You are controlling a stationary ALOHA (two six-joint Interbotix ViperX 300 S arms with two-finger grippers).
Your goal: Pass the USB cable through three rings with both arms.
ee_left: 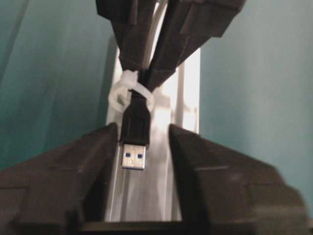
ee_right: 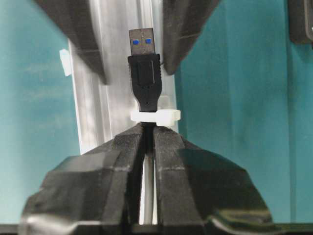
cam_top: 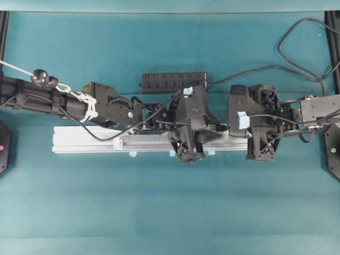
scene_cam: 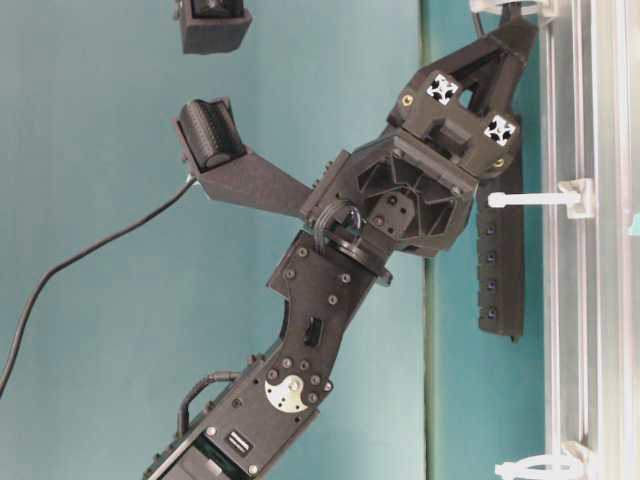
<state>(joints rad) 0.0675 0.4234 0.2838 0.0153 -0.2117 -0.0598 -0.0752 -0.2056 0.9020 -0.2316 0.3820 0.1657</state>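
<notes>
USB cable (ee_left: 134, 125) first: its plug pokes through one white ring (ee_left: 128, 93) on the silver rail (cam_top: 90, 139), with the blue-tongued metal tip sticking out toward the left gripper (ee_left: 144, 142); in the left wrist view the plug sits at about 12 o'clock from that gripper's two fingers, between them; they stand partly parted on either side of the plug body, and I cannot tell whether they touch it yet. Further right, the right gripper (ee_right: 147, 134) has its jaws pressed together on the cable just behind the ring (ee_right: 155, 116), at 6 o'clock from the plug in its own view; it is feeding the cable through.

As for progress, I judge this a handover at one ring: the plug is through, and the left gripper has to take it and pull; which ring of the series this is the pictures do not settle, so how many are left is unclear.

Counted: one cable; two grippers; one rail; three rings in the table-level view, at 1, 3 (scene_cam: 575, 198) and 5 o'clock; one black hub (cam_top: 173, 82) above the rail.
</notes>
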